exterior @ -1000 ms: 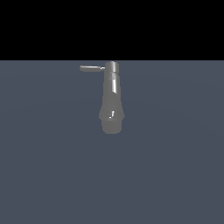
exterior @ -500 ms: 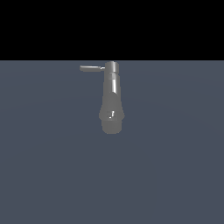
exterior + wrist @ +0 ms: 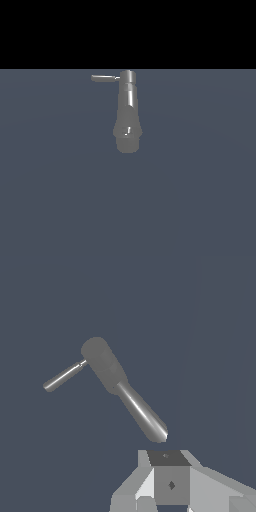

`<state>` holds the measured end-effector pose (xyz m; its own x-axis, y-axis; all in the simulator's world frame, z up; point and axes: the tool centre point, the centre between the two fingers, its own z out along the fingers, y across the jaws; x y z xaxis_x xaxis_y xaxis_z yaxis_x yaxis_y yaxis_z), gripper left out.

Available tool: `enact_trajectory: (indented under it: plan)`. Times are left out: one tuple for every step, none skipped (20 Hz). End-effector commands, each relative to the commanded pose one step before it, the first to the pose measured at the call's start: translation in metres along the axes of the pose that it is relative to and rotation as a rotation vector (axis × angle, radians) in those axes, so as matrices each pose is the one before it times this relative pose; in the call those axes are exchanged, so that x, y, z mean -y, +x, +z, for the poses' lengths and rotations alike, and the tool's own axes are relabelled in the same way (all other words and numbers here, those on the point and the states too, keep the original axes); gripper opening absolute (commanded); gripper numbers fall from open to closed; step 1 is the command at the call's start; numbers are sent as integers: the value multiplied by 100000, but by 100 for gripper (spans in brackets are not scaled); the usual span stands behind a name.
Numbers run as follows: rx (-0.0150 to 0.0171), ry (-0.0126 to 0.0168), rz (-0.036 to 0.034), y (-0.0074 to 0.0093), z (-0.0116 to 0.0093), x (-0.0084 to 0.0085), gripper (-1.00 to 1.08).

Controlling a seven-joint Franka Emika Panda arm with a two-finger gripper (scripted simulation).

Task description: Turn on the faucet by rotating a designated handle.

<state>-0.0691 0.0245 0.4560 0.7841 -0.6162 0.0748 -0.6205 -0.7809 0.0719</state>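
Grey handle point(image 3: 105, 77) pointing exterior view's left

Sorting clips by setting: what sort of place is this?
Most likely a bare simulated test scene, not a real kitchen: a lone grey faucet with its thin handle on a flat, featureless blue-grey floor, under a black backdrop, with no sink in view.

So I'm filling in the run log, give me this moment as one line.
faucet: untouched | handle: points to exterior view's left, free | gripper: away from handle, jaw state unclear | step: approach
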Motion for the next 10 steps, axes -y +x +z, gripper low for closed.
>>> enact_trajectory:
  plan:
    - [191,-440,5256,798,835,1269,-100]
    - [96,-160,2046,278,349,515,-100]
    - [104,-149,2044,262,357,521,-100]
    - [112,-138,2044,246,366,526,-100]
    - [120,-127,2044,231,375,531,-100]
    - [129,-117,2045,215,384,535,-100]
    - [139,-107,2046,199,393,538,-100]
    - [149,-98,2048,183,402,541,-100]
    - [160,-90,2048,167,410,543,-100]
    - [171,-82,2051,151,419,544,-100]
